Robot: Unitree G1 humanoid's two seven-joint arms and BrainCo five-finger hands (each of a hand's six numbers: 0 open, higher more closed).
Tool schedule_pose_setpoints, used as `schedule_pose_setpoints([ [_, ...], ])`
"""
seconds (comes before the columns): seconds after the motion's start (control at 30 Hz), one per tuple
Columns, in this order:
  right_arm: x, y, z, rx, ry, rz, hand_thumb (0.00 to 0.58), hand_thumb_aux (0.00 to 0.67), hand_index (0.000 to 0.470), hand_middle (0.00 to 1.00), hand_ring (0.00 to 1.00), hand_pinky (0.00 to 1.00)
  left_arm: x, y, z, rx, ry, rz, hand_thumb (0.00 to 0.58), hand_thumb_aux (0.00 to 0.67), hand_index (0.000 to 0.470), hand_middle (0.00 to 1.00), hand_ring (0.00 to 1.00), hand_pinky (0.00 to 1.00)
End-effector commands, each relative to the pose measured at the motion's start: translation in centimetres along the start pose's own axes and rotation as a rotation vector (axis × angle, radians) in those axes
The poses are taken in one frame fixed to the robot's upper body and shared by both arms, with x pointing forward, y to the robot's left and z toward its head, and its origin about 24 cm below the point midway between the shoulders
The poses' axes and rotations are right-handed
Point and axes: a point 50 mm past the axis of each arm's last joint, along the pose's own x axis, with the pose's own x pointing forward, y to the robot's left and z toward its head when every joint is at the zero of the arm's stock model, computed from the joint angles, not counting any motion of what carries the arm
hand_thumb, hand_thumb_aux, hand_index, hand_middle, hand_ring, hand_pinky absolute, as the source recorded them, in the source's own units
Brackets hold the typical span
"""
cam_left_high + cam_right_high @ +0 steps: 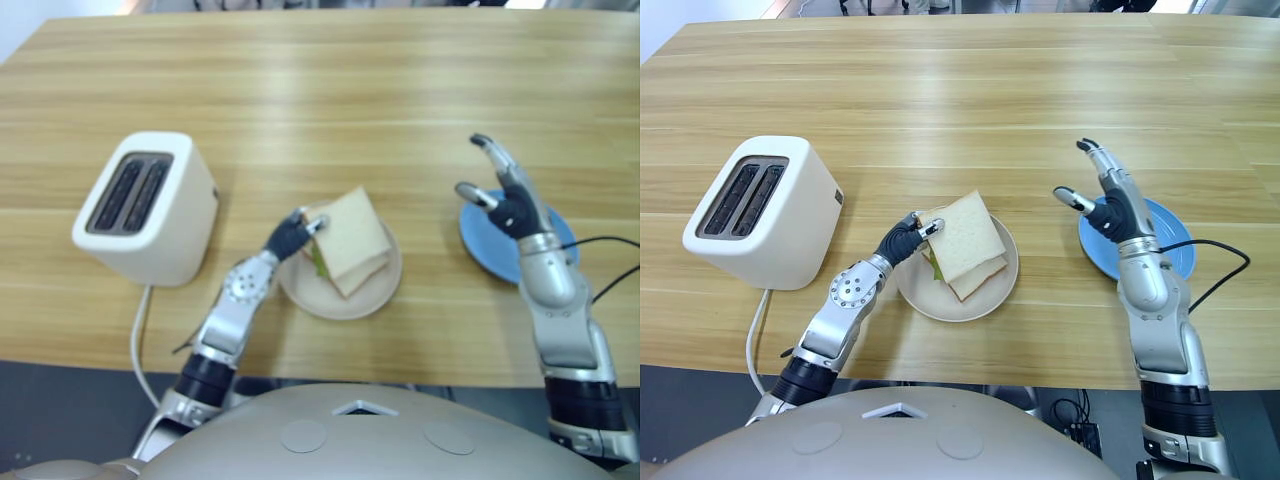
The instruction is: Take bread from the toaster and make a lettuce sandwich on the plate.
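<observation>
A beige plate (335, 306) lies at the table's near middle with a sandwich on it: two bread slices (352, 240) stacked, green lettuce (318, 263) peeking out on the left side. My left hand (289, 237) is at the plate's left rim, its fingers curled and pinched on the left corner of the top slice (962, 235). A white toaster (146, 207) stands to the left, and both its slots look dark and empty. My right hand (510, 196) is held up open, fingers spread, over the left part of a blue plate (500, 250).
The toaster's white cord (138, 330) runs down over the table's front edge. A black cable (1220, 268) curls by the blue plate at the right. The far half of the wooden table (320, 80) is bare.
</observation>
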Motion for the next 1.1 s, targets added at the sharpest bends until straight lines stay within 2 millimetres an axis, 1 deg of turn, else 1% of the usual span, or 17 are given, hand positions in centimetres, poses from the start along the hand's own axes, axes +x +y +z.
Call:
schedule_pose_setpoints([
  [0.03,-0.3,2.9,0.0,-0.039,-0.013,0.155,0.000,0.000,0.000,0.00,0.00,0.00,0.0,-0.3,-0.2,0.004,0.019,0.007,0.580,0.670,0.460,1.00,1.00,1.00],
  [0.2,-1.3,5.9,1.2,-0.119,-0.121,0.356,0.000,0.000,0.000,0.00,0.00,0.00,0.2,-0.5,-1.1,0.055,0.059,0.021,0.580,0.670,0.460,1.00,1.00,1.00],
  [0.37,-2.1,7.6,1.7,-0.203,-0.187,0.486,0.000,0.000,0.000,0.00,0.00,0.00,0.4,-0.7,-2.1,0.091,0.094,0.016,0.580,0.670,0.460,1.00,1.00,1.00],
  [0.5,-2.5,8.1,2.1,-0.250,-0.240,0.545,0.000,0.000,0.000,0.00,0.00,0.00,0.4,-0.8,-2.9,0.147,0.123,0.022,0.580,0.670,0.460,1.00,1.00,1.00],
  [0.7,-2.9,8.4,2.8,-0.287,-0.286,0.575,0.000,0.000,0.000,0.00,0.00,0.00,0.2,-0.9,-4.0,0.219,0.158,0.030,0.580,0.670,0.460,1.00,1.00,1.00],
  [0.87,-3.4,9.0,3.3,-0.300,-0.309,0.607,0.000,0.000,0.000,0.00,0.00,0.00,0.0,-0.9,-4.8,0.256,0.179,0.038,0.580,0.670,0.460,1.00,1.00,1.00],
  [1.0,-3.7,10.0,3.5,-0.309,-0.331,0.644,0.000,0.000,0.000,0.00,0.00,0.00,-0.1,-1.1,-5.2,0.254,0.194,0.034,0.580,0.670,0.460,1.00,1.00,1.00],
  [1.1,-4.1,11.4,3.7,-0.315,-0.356,0.696,0.000,0.000,0.000,0.00,0.00,0.00,-0.3,-1.2,-5.3,0.257,0.198,0.036,0.580,0.670,0.460,1.00,1.00,1.00],
])
